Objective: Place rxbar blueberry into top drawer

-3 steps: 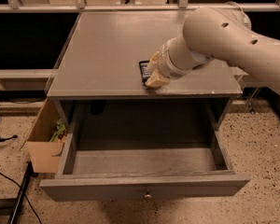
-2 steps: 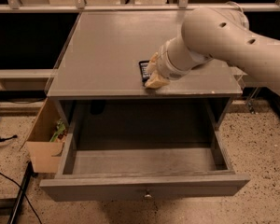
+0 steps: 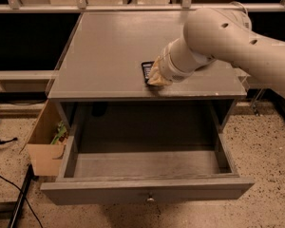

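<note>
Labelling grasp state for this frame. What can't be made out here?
- rxbar blueberry: camera view, only its left end shows. The gripper, down at the front edge of the tabletop, covers the rest. Label too small to read.
- Whether the gripper holds the bar: hidden by the arm.
- top drawer: rear of its inside lost in shadow under the tabletop.
- cardboard box: contents mostly hidden by its own wall.
</note>
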Action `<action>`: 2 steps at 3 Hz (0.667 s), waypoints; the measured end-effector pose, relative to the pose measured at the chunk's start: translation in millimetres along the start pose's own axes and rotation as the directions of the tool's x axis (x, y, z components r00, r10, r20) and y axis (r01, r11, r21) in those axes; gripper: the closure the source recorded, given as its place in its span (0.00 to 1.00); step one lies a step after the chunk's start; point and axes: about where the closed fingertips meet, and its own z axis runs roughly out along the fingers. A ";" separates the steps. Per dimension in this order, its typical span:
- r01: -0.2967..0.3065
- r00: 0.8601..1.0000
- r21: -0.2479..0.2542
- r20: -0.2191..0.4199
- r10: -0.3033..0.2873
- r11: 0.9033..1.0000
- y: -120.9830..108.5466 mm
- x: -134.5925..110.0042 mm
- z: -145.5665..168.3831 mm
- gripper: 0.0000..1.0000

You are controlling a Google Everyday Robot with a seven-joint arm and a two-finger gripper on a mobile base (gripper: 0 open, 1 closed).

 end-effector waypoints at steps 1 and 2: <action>0.001 1.000 -0.002 0.000 -0.001 1.000 0.2 -0.1 0.6 0.78; 0.008 1.000 -0.001 0.012 -0.007 1.000 -2.2 -4.3 0.9 0.90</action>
